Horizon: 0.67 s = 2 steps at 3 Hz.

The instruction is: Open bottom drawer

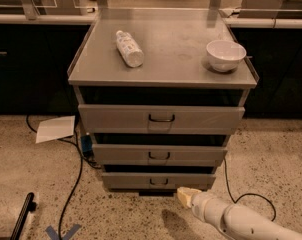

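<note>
Though we cannot tell whether it is open, the tool (pixel 187 195) sits low, near-right of the closed bottom drawer (pixel 126 180), probably lined up to reach its handle (pixel 158 182).

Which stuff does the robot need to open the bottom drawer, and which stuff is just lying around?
For the job:
- bottom drawer
- its black handle
- gripper, low near the floor, just in front of that drawer's right end

Just lying about:
- bottle and bowl on the cabinet top
- paper and black cable on the floor
</note>
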Tool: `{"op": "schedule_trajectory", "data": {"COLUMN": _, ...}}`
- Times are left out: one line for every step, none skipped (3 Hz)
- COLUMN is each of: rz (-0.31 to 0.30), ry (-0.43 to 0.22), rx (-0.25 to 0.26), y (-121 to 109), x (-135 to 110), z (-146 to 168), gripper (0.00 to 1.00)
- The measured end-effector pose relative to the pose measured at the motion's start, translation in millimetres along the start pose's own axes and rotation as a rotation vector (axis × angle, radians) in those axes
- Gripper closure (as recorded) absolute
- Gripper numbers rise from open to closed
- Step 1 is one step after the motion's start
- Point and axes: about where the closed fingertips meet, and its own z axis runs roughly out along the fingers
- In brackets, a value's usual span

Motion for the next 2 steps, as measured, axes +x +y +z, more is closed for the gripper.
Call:
{"op": "schedule_trajectory", "data": {"rz": 0.030, "ry": -0.032, "rx": 0.039, "y": -14, "x": 12, "z": 15, "gripper": 1.00}}
{"op": "schedule_trajectory", "data": {"rz": 0.051, "ry": -0.084, "rx": 0.064, "y": -37, "x": 25, "z": 37, "gripper": 1.00}}
